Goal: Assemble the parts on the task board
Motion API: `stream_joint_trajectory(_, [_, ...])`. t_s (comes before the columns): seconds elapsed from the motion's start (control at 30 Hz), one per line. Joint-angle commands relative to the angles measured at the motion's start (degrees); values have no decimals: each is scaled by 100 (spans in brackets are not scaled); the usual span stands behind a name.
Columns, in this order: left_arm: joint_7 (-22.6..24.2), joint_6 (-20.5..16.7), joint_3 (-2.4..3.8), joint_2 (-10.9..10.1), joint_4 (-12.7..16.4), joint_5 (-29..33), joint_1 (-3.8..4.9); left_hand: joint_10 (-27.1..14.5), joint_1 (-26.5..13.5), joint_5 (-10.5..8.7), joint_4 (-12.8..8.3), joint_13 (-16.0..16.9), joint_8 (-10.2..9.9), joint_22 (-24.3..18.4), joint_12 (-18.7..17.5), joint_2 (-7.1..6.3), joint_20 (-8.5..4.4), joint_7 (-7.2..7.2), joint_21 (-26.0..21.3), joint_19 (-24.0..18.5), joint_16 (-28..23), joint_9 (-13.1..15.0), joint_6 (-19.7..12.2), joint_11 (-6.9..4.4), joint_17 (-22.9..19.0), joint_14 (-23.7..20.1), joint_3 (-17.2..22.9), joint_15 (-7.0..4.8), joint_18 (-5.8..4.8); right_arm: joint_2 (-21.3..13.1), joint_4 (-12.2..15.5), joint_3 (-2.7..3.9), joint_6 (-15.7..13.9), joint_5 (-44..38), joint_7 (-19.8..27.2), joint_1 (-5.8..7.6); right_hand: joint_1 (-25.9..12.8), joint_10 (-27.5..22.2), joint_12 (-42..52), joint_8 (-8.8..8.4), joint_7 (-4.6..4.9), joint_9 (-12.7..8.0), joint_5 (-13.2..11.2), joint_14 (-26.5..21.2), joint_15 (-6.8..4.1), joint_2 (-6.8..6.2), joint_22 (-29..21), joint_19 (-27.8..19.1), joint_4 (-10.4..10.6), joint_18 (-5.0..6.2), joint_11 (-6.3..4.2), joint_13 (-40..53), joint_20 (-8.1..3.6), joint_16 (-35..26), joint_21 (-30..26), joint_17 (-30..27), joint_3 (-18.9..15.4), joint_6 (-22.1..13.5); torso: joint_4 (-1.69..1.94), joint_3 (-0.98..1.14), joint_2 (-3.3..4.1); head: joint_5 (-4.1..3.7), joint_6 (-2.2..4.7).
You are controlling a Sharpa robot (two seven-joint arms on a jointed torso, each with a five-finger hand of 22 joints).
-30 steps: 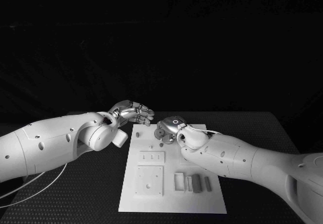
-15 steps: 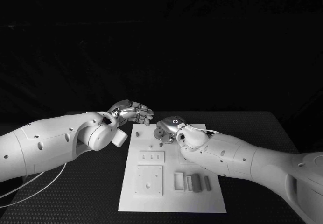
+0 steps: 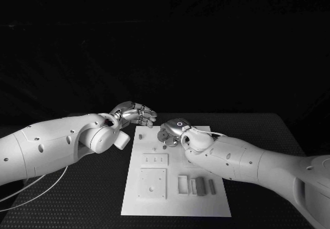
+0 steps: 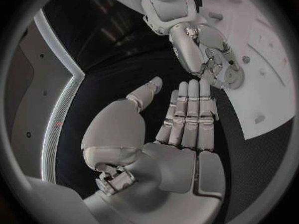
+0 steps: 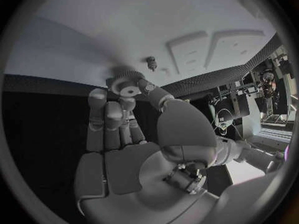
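Observation:
The white task board (image 3: 206, 202) lies in the middle of the black table. My right hand (image 3: 173, 130) hovers over its far end and pinches a small toothed gear (image 3: 165, 136) between thumb and fingers; the right wrist view shows the gear (image 5: 126, 83) at the fingertips, just above the board (image 5: 124, 30) and near a short peg (image 5: 151, 62). My left hand (image 3: 135, 114) hangs beside the board's far left corner, fingers straight, thumb apart, holding nothing. The left wrist view shows this hand (image 4: 181, 119) facing the right hand (image 4: 199, 50) and its gear (image 4: 235, 75).
A slotted panel (image 3: 155, 160) and a square panel (image 3: 152, 183) sit on the board's left half. Two grey parts (image 3: 197, 186) and two white open frames lie at its near right. A small peg (image 3: 141, 137) rises near the far left corner. A cable (image 3: 41, 188) loops under my left arm.

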Motion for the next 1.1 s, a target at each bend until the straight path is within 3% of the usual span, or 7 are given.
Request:
stream_joint_trajectory(0.03, [45, 53, 4, 0, 7, -15, 9, -36, -18, -31, -5, 7, -33, 6, -30, 28, 2, -16, -26, 2, -35, 10, -42, -21, 7, 33, -37, 13, 30, -20, 11, -9, 93, -5, -2, -11, 45, -314, 44, 11, 154, 7, 25, 13, 39, 55, 104, -28, 8, 270, 214, -10, -8, -25, -20, 8, 1, 156, 1, 2, 1, -4, -5])
stream_joint_trajectory(0.63, [42, 64, 4, 5, 3, -16, 9, -37, -18, -31, -5, 12, -32, 9, -32, 27, 4, -16, -29, 3, -41, 11, -42, -21, 13, 35, -38, 13, 29, -42, -2, -7, -59, 90, 17, -12, 38, -313, 62, 16, 153, 1, 21, 14, 37, 88, 109, -25, -6, 270, 213, -20, -6, -18, -15, 13, -19, 155, 2, -1, 1, -3, -13])
stream_joint_trajectory(0.77, [40, 65, 4, 5, 2, -16, 9, -37, -19, -31, -4, 13, -33, 10, -32, 28, 4, -16, -30, 4, -42, 12, -42, -20, 14, 35, -39, 13, 29, -35, -20, -7, 94, 244, 72, -12, 43, -313, 67, 15, 153, -2, 24, 15, 37, 114, 109, -23, -6, 270, 213, -24, -6, -17, -14, 14, -15, 150, 3, -4, 3, -4, -18])
stream_joint_trajectory(0.87, [46, 64, 4, 7, 6, -16, 9, -38, -20, -31, -4, 14, -33, 10, -32, 27, 4, -16, -31, 4, -43, 12, -43, -20, 15, 35, -39, 13, 29, -13, -38, -6, 401, 375, 108, -12, 29, -321, 74, -47, 168, -35, 25, 7, 52, 293, 108, -31, 19, 270, 228, -39, 0, -20, -20, 15, -3, 29, 2, -4, 2, -3, -17])
stream_joint_trajectory(1.0, [42, 68, 4, 9, 11, -16, 9, -38, -19, -31, -4, 14, -33, 11, -33, 28, 4, -16, -31, 4, -44, 12, -43, -20, 16, 36, -39, 13, 29, 0, -45, -5, 531, 413, 166, -11, 150, -382, 73, -165, 110, -90, 53, -44, 4, 713, 114, -102, -51, 270, 169, -64, 20, -30, -42, 23, 156, -240, -1, -4, 3, -7, -18])
stream_joint_trajectory(1.07, [40, 70, 4, 11, 10, -16, 10, -38, -19, -31, -4, 15, -33, 11, -33, 28, 4, -16, -32, 4, -45, 12, -43, -20, 16, 36, -39, 13, 29, 2, -50, -5, 534, 444, 203, -11, 301, -399, 91, -165, 74, -100, 44, -65, -23, 638, 125, -110, 190, 270, 146, -85, 70, -21, -36, 35, 837, -290, 0, -3, 3, -8, -22])
stream_joint_trajectory(1.1, [40, 71, 4, 11, 10, -16, 10, -38, -19, -31, -4, 15, -33, 11, -33, 28, 4, -16, -32, 4, -45, 12, -43, -20, 16, 36, -39, 13, 29, 2, -50, -5, 536, 446, 208, -11, 299, -404, 99, -163, 68, -101, 45, -66, -32, 652, 128, -110, 201, 270, 133, -85, 71, -16, -25, 39, 908, -301, 0, -3, 3, -8, -22])
